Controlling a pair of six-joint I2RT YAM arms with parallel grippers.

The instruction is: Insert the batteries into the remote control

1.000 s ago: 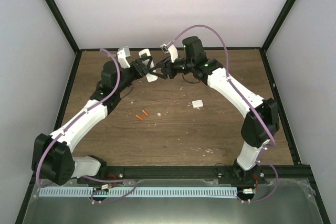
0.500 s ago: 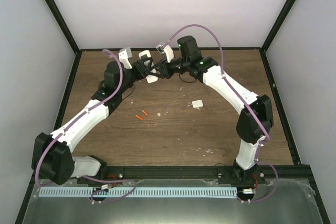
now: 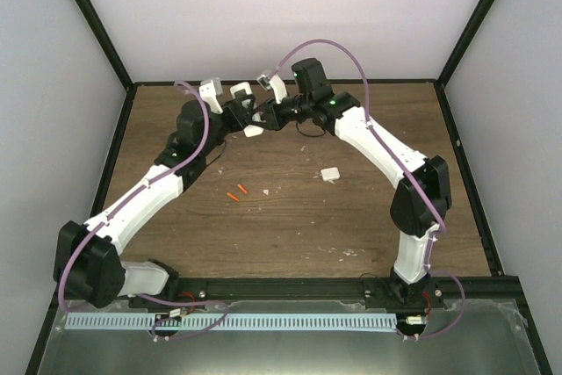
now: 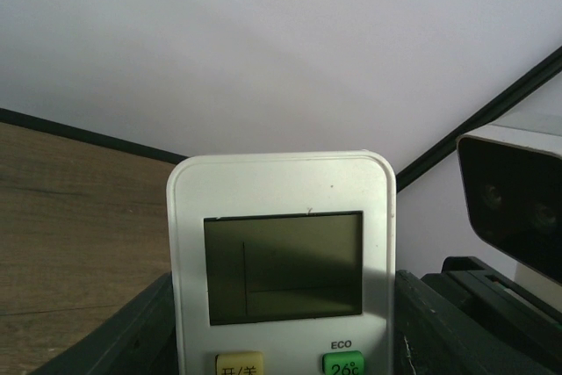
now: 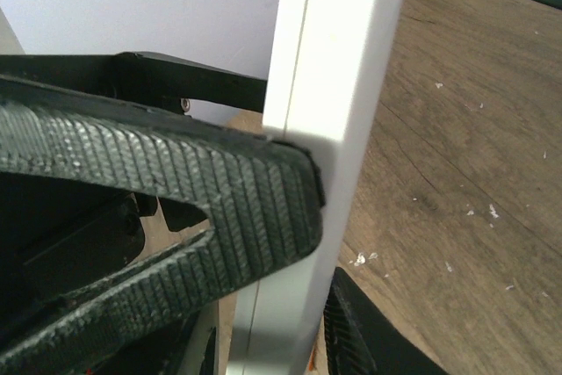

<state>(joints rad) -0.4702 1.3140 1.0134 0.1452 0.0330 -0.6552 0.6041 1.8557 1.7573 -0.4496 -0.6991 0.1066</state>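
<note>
The left end effector (image 4: 281, 344) was closed on the small white rectangular remote control (image 4: 281, 217), a dark finger (image 4: 132, 331) on either side. The right end effector (image 5: 327, 261) clamped the same remote's edge with its ribbed pads. Two tiny orange-red cylindrical batteries (image 3: 232, 196) lay well apart from it on the brown wooden desk (image 3: 290, 226).

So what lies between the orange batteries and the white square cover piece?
Top view: between the tiny orange-red batteries and small white square cover, only one white crumb on bare wooden table.
</note>
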